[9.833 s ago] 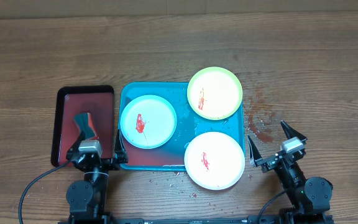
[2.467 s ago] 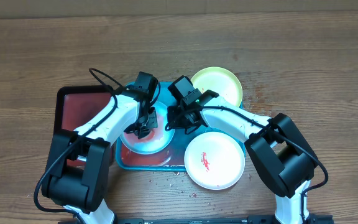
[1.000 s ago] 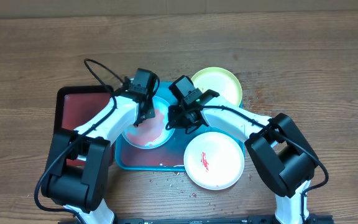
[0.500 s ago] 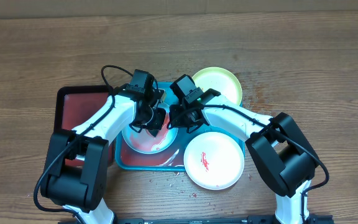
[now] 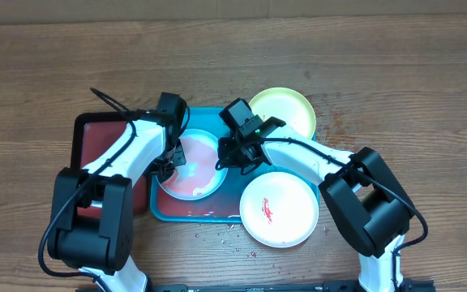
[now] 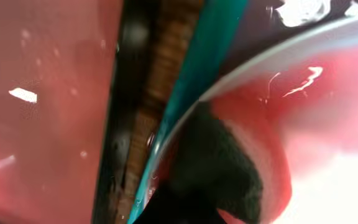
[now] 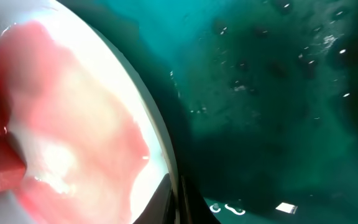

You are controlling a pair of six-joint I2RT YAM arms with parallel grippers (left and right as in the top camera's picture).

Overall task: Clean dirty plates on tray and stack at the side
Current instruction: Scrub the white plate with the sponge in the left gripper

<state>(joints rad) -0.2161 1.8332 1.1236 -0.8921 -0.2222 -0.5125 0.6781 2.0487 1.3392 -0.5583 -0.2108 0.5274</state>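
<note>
On the turquoise tray point(image 5: 227, 199) lies the light blue plate point(image 5: 197, 174), its centre smeared pink. My left gripper point(image 5: 171, 162) is shut on a dark and red sponge point(image 6: 219, 162), pressed down at the plate's left edge beside the tray rim point(image 6: 213, 37). My right gripper point(image 5: 232, 156) is shut on the plate's right rim; in the right wrist view its fingers point(image 7: 174, 199) pinch the rim of the plate point(image 7: 73, 124). The yellow-green plate point(image 5: 286, 109) sits at the tray's back right. The cream plate point(image 5: 280, 209), with a red smear, overhangs the front right corner.
A dark red, black-rimmed tray point(image 5: 104, 138) lies just left of the turquoise one, a narrow strip of wood point(image 6: 166, 62) between them. Sauce spots point(image 5: 339, 158) mark the table to the right, and crumbs point(image 5: 225, 235) lie in front of the tray.
My left gripper has swept the sponge from the plate's right-centre across to its left edge. The pink smear has spread. My right gripper has stayed on the rim.
</note>
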